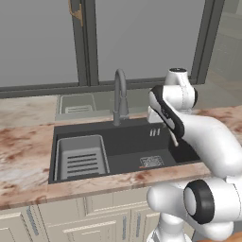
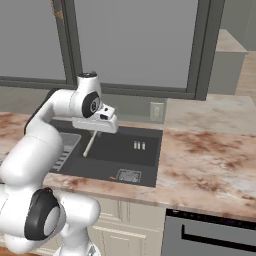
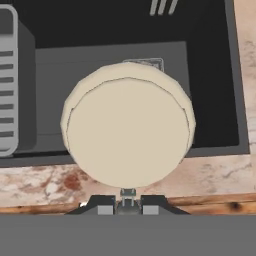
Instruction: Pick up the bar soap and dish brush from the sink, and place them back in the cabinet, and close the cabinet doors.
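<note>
Marble counter (image 1: 23, 156), dark sink (image 3: 210, 100) partly hidden by dish brush (image 3: 127, 132), tool (image 3: 128, 205) clenched on its handle.

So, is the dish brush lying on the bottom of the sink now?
No, the dish brush hangs from the shut tool, raised above the sink.

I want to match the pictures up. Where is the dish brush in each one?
Left base view: dish brush, thin handle hanging below the hand, right of middle.
Right base view: handle slanting down under the hand, left of middle.
Hand view: round cream head, centre.
Shared landmark: sink drain.
</note>
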You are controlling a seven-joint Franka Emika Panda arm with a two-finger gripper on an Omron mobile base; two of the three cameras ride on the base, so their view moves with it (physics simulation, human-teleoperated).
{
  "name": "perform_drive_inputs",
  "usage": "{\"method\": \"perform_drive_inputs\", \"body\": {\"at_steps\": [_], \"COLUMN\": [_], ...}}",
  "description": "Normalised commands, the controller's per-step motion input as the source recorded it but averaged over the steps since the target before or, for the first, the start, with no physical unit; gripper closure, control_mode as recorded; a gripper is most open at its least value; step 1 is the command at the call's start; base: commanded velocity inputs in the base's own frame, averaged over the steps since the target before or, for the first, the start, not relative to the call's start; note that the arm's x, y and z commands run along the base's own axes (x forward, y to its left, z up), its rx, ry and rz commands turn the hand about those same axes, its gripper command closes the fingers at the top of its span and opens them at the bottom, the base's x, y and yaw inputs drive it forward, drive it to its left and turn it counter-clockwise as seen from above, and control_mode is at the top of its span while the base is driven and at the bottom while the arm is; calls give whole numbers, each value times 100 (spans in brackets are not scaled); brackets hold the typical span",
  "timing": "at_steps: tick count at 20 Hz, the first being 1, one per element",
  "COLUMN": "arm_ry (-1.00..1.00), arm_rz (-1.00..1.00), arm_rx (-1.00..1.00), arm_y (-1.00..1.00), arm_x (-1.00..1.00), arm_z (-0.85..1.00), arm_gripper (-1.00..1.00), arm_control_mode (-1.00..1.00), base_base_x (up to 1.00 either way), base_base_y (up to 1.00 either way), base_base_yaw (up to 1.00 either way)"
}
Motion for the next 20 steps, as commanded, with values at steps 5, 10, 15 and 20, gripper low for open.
{"method": "perform_drive_inputs", "body": {"at_steps": [5, 10, 15, 20], "arm_ry": [0, -3, -9, -7], "arm_rz": [-7, 0, 2, 5], "arm_rx": [0, 0, 0, 0], "arm_y": [0, 0, 0, 0], "arm_x": [-22, -25, -10, -13], "arm_z": [30, 15, 14, 10], "arm_gripper": [100, 100, 100, 100], "arm_control_mode": [-100, -100, -100, -100], "base_base_x": [0, 0, 0, 0], "base_base_y": [0, 0, 0, 0], "base_base_yaw": [0, 0, 0, 0]}}
